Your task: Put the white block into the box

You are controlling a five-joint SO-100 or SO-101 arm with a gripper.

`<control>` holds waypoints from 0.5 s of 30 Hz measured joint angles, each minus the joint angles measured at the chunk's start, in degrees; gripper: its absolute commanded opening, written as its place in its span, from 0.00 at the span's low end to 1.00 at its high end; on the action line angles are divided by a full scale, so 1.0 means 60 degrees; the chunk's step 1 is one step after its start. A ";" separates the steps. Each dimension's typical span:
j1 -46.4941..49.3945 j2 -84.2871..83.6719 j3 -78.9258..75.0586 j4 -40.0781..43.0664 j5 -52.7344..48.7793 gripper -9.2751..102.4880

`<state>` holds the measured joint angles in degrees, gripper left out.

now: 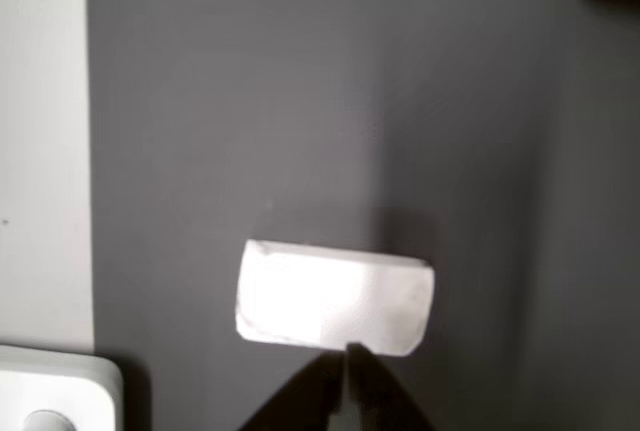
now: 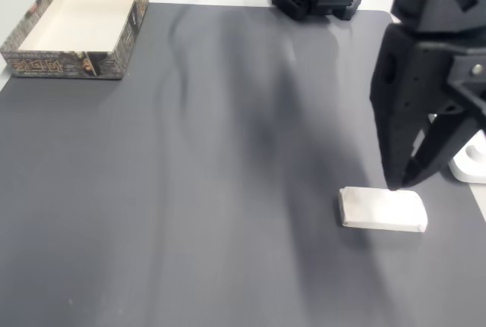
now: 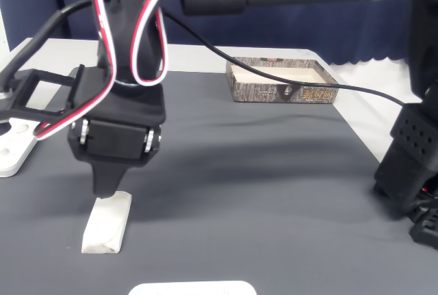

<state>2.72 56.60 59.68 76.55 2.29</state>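
The white block lies flat on the dark gray mat at lower right of a fixed view, well apart from the box at upper left. The black hand hangs right over the block's far edge, its tips drawn narrow, holding nothing.

The black arm reaches out low over the surface, wrist bent so the gripper points straight down. Its fingertips sit close together, nearly closed, with nothing between them.
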 measured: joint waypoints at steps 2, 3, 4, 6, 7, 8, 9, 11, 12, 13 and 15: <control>0.0015 0.0000 -0.0029 0.0029 0.0000 0.07; 0.0015 -0.0029 -0.0103 0.0059 0.0000 0.07; 0.0015 -0.0073 -0.0176 0.0059 0.0000 0.07; 0.0015 -0.0176 -0.0293 0.0059 0.0000 0.07; 0.0015 -0.0176 -0.0322 0.0059 0.0000 0.07; 0.0015 -0.0176 -0.0322 0.0059 0.0000 0.07; 0.0015 -0.0176 -0.0322 0.0059 0.0000 0.07; 0.0015 -0.0176 -0.0322 0.0059 0.0000 0.07; 0.0015 -0.0176 -0.0322 0.0059 0.0000 0.07; 0.0015 -0.0176 -0.0322 0.0059 0.0000 0.07; 0.0015 -0.0176 -0.0337 0.0059 0.0000 0.07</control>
<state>2.81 55.55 57.66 76.90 2.29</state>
